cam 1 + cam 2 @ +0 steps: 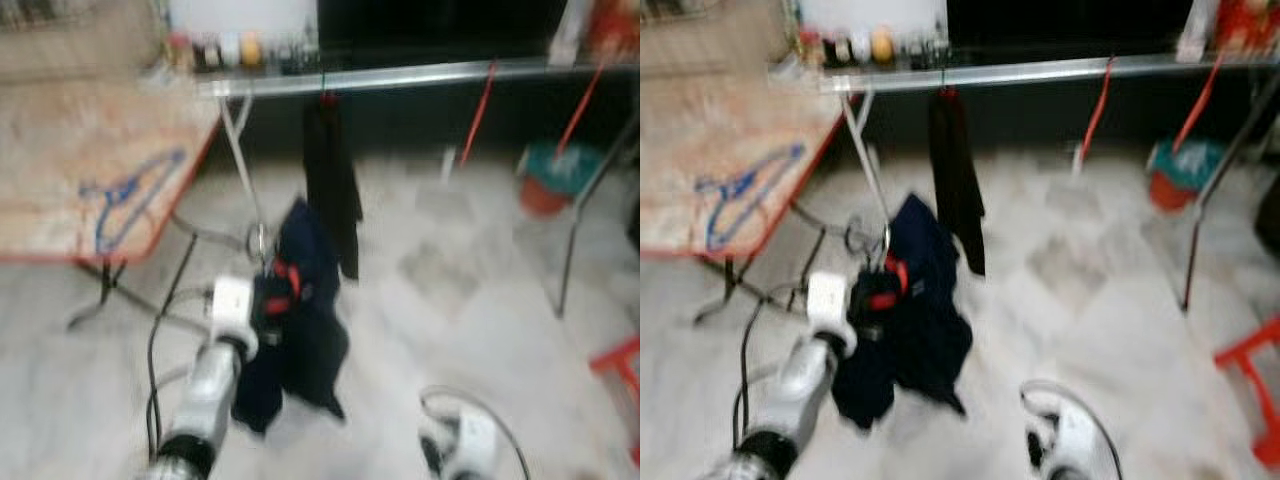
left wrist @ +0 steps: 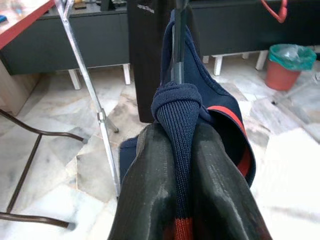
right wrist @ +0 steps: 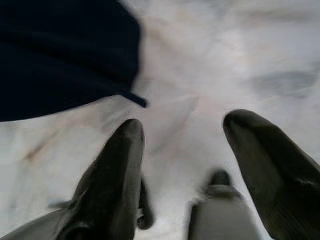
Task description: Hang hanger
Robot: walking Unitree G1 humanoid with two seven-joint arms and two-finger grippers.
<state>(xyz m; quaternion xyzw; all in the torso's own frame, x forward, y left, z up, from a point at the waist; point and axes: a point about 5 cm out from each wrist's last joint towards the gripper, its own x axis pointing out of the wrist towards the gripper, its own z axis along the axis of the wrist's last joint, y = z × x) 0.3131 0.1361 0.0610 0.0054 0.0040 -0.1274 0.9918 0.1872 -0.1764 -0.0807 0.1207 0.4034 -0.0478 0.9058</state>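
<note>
Left gripper [image 2: 182, 165] clamps the navy garment [image 1: 300, 330] well below the rail [image 1: 420, 75]; right gripper [image 3: 182, 150] hangs low, fingers apart.

A navy knit garment [image 2: 200, 115] with red trim hangs in the black-fingered left gripper [image 2: 182, 200]. A black garment [image 1: 330, 180] hangs from the silver rail [image 1: 420, 75]. A blue hanger [image 1: 125, 195] lies on the pale, red-edged worktop [image 1: 60, 130]. The floor [image 1: 460, 290] is mottled white-grey marble. A red bin [image 1: 545, 180] has a green liner.
</note>
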